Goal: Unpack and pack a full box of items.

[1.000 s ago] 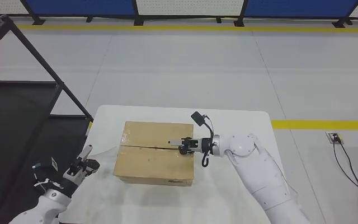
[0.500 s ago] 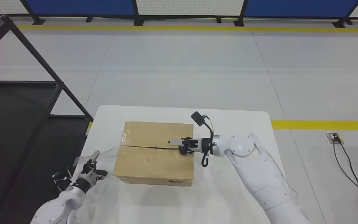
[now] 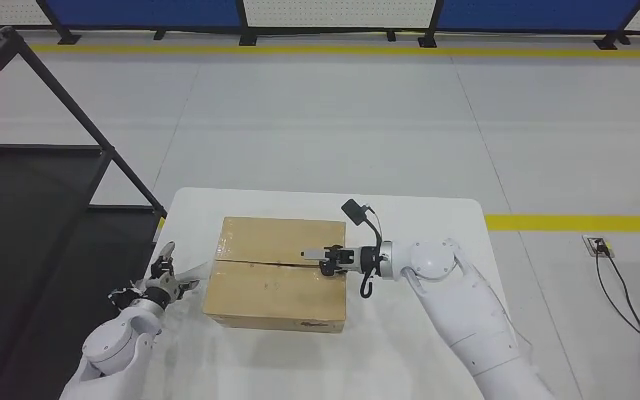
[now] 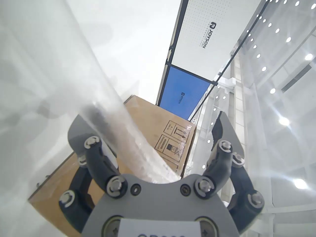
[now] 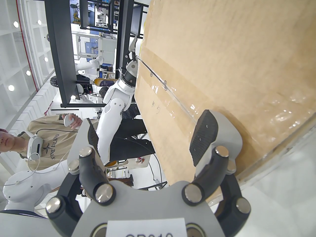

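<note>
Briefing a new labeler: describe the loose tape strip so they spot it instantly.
On the white table sits a closed cardboard box. From the seam at its end facing the left gripper, a clear tape strip stretches to that gripper. Unlike the brown card and white tabletop, it is glossy and see-through.

Hidden contents of the closed box
</note>
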### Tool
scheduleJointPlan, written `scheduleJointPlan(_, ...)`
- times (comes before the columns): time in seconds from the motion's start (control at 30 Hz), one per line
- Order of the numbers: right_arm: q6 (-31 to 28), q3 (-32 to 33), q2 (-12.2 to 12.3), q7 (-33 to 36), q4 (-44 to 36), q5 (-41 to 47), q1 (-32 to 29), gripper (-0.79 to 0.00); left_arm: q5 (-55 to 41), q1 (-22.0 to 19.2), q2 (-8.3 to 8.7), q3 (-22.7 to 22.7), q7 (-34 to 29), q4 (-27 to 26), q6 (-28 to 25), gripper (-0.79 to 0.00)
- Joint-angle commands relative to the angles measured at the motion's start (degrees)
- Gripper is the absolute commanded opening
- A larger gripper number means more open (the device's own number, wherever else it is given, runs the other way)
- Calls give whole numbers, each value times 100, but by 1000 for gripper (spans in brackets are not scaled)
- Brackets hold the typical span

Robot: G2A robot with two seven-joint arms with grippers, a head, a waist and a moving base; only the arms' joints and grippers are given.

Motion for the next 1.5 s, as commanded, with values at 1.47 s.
scheduleJointPlan(1.47, 0, 0, 0, 0, 0, 0, 0, 0, 898, 1468, -65, -1062, 710, -3854, -1389, 0)
